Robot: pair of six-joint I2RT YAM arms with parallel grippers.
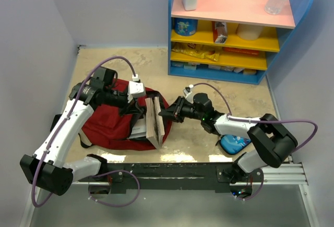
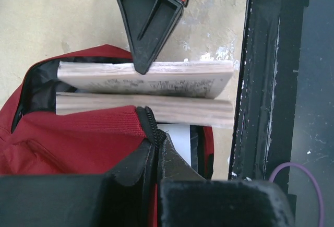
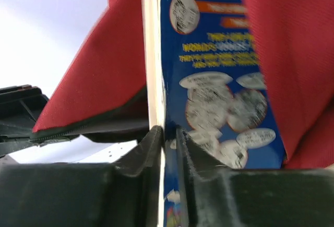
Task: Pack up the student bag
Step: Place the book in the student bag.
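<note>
— What is the room like?
— Pale lilac walls [image 1: 120, 8] close in a beige surface [image 1: 209, 88]. A blue shelf unit [image 1: 175, 28] stands far right, and a blue pouch [image 1: 233, 144] lies near the right arm's base.
— And the student bag [image 1: 107, 128]?
— It lies left of centre on the surface, mouth open. The left gripper [image 2: 156, 146] is clamped on its open edge. The right gripper [image 3: 168, 135] is against a blue-covered book [image 3: 219, 81] at the opening.

The print on the book [image 3: 224, 96] cover is too blurred to read and its lower end runs off the bottom edge, the right arm [image 1: 233, 123] hides part of the blue zip pouch [image 1: 233, 145], and the student bag [image 1: 107, 128] hides the book's far end.
</note>
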